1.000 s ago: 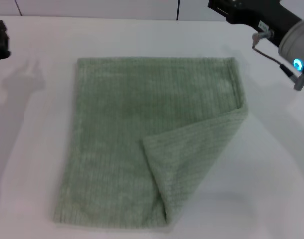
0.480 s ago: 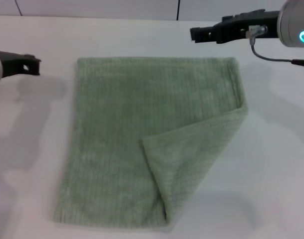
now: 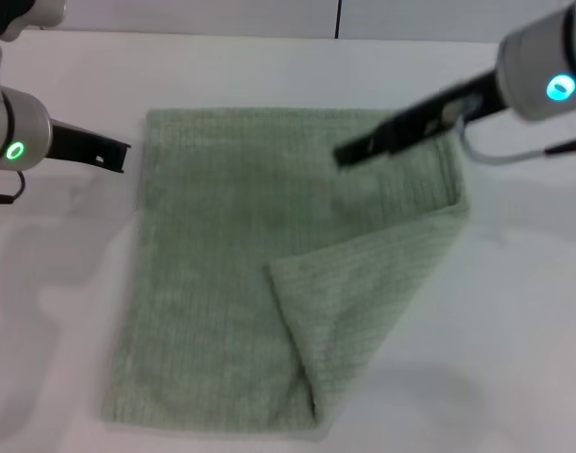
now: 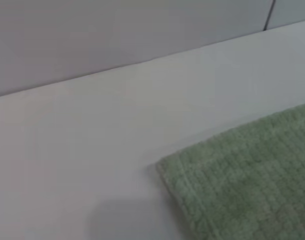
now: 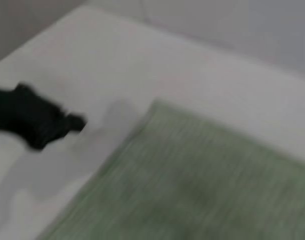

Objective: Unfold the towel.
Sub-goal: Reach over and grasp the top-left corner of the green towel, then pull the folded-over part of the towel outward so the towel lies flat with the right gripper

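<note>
My right gripper [image 3: 349, 154] reaches above the towel [image 3: 222, 255] toward its folded-over corner [image 3: 364, 283]; left gripper [image 3: 118, 156] waits beside it; finger spread unclear on both.

The pale sage-green ribbed towel [image 3: 269, 274] lies flat, its near right corner folded diagonally over itself

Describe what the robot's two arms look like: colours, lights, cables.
Both arms have pale grey, rounded wrist housings ending in a slim black hand. The left hand sits past a housing with a small green ring light. The right hand sits past a housing with a blue ring light, and a thin grey cable loops beneath it. No other markings are readable.
</note>
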`<state>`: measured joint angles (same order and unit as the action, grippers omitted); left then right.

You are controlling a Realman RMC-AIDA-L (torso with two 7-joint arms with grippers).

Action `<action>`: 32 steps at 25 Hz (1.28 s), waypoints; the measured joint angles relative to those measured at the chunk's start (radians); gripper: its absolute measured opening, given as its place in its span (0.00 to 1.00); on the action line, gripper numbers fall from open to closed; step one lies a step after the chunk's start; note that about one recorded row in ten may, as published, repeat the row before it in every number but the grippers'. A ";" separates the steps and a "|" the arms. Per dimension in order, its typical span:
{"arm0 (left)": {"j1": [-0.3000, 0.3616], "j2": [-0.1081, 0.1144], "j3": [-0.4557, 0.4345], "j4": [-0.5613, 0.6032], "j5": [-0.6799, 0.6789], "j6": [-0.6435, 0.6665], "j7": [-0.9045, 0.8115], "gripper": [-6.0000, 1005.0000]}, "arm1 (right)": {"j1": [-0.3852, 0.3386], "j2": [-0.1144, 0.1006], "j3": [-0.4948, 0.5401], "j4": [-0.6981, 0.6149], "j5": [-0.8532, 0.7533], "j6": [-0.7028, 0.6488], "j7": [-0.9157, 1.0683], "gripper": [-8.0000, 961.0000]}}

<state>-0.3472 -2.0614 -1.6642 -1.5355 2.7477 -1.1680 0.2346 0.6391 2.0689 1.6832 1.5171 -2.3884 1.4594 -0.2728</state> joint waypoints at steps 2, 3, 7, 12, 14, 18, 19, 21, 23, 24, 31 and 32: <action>-0.008 0.001 -0.003 0.012 -0.009 -0.007 0.003 0.00 | 0.021 0.003 -0.015 -0.054 0.035 0.023 -0.005 0.87; -0.008 0.001 -0.003 0.012 -0.009 -0.007 0.003 0.00 | 0.021 0.003 -0.015 -0.054 0.035 0.023 -0.005 0.87; -0.027 0.000 0.002 0.028 -0.022 -0.031 0.004 0.00 | 0.041 0.004 -0.081 -0.103 0.044 0.027 -0.006 0.87; -0.043 -0.004 0.018 0.055 -0.026 -0.052 -0.007 0.00 | 0.033 0.006 -0.185 -0.124 0.034 -0.064 -0.006 0.87; -0.045 -0.004 0.021 0.057 -0.028 -0.058 -0.007 0.00 | 0.032 0.006 -0.205 -0.135 0.031 -0.082 -0.006 0.87; -0.050 -0.005 0.031 0.070 -0.048 -0.061 -0.009 0.00 | 0.037 0.007 -0.288 -0.171 -0.023 -0.154 -0.005 0.87; -0.057 -0.005 0.030 0.089 -0.054 -0.060 -0.010 0.00 | 0.038 0.007 -0.309 -0.177 -0.040 -0.172 -0.002 0.87; -0.063 -0.004 0.029 0.105 -0.055 -0.059 -0.010 0.00 | 0.041 0.007 -0.339 -0.192 -0.053 -0.202 -0.001 0.87; -0.070 -0.004 0.027 0.122 -0.055 -0.059 -0.011 0.00 | 0.042 0.008 -0.355 -0.201 -0.053 -0.228 -0.001 0.87; -0.074 -0.004 0.028 0.129 -0.056 -0.058 -0.011 0.00 | 0.042 0.008 -0.372 -0.206 -0.054 -0.257 -0.002 0.87; -0.082 -0.006 0.033 0.144 -0.059 -0.058 -0.011 0.00 | 0.062 0.008 -0.434 -0.231 -0.050 -0.290 -0.004 0.86; -0.088 -0.006 0.034 0.162 -0.059 -0.055 -0.011 0.00 | 0.069 0.008 -0.455 -0.233 -0.048 -0.289 -0.004 0.86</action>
<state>-0.4351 -2.0672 -1.6302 -1.3737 2.6889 -1.2232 0.2239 0.7082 2.0770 1.2283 1.2839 -2.4368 1.1701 -0.2766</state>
